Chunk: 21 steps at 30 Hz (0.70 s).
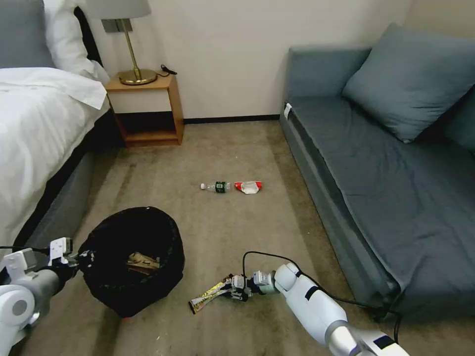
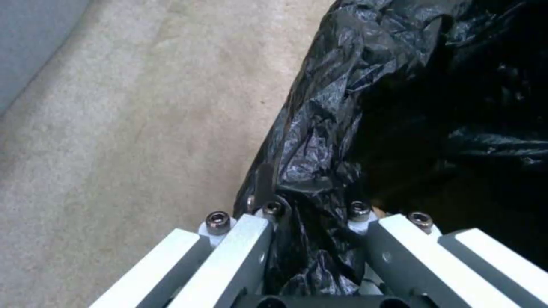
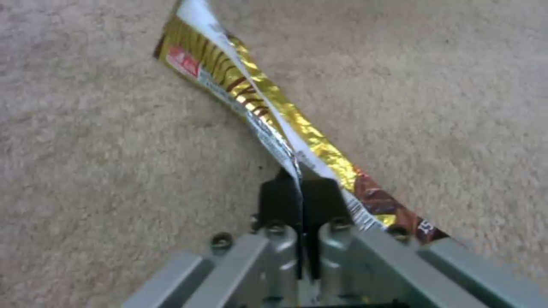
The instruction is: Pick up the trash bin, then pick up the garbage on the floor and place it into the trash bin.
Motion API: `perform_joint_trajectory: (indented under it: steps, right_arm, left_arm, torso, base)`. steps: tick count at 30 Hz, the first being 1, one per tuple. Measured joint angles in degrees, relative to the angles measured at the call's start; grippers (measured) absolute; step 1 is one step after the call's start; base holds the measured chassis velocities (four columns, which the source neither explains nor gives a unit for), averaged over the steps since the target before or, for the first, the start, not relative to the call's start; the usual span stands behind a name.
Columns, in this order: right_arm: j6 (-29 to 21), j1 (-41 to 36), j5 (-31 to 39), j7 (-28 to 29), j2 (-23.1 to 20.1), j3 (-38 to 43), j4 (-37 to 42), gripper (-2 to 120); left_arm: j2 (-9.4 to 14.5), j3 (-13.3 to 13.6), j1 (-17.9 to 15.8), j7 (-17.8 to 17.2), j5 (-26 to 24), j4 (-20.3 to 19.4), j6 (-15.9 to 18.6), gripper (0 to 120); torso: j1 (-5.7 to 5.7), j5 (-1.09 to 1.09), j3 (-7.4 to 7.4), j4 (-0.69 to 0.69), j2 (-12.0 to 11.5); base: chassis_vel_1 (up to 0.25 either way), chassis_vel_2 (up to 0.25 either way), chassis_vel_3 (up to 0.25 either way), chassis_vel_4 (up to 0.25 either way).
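Your right gripper (image 1: 231, 288), lower centre, pinches the wrapper (image 1: 208, 298) by a thin fold that may slip on the lift, while your left gripper (image 1: 81, 258) clamps the bin (image 1: 132, 259) rim at lower left, its bag liable to tear.

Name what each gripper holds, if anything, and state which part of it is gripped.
The left gripper is shut on the trash bin, pinching its bag-lined rim. The right gripper is shut on the yellow-silver snack wrapper, clamped partway along its length.
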Motion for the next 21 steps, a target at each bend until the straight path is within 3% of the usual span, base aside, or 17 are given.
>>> perform_joint_trajectory:
  steps: [7,12,18,21]
  right_arm:
    - [-0.3,-1.1,4.0,0.3,-2.2,-0.1,3.5,0]
    - [-1.9,-3.8,10.9,1.3,-6.4,-0.6,10.9,0]
    - [-5.7,-10.2,22.2,3.8,-13.1,1.8,23.4,0]
    - [-9.4,-15.1,30.0,5.7,-16.5,4.2,33.3,0]
  left_arm:
    - [-0.6,0.6,-0.1,0.0,0.4,0.0,0.0,4]
    - [-1.1,1.9,-0.7,-0.2,1.2,0.0,0.0,4]
    - [-1.3,3.0,-1.4,-0.3,1.4,0.0,0.0,4]
    - [-1.2,3.6,-1.4,-0.4,1.4,0.0,0.0,4]
  torso:
    - [0.00,0.00,0.00,0.00,0.0]
    - [0.00,0.00,0.00,0.00,0.0]
    - [0.00,0.01,0.00,-0.01,0.0]
    - [0.00,0.00,0.00,-0.02,0.0]
  base:
    - [0.000,0.000,0.000,0.000]
    - [0.000,0.000,0.000,0.000]
    - [0.000,0.000,0.000,0.000]
    - [0.000,0.000,0.000,0.000]
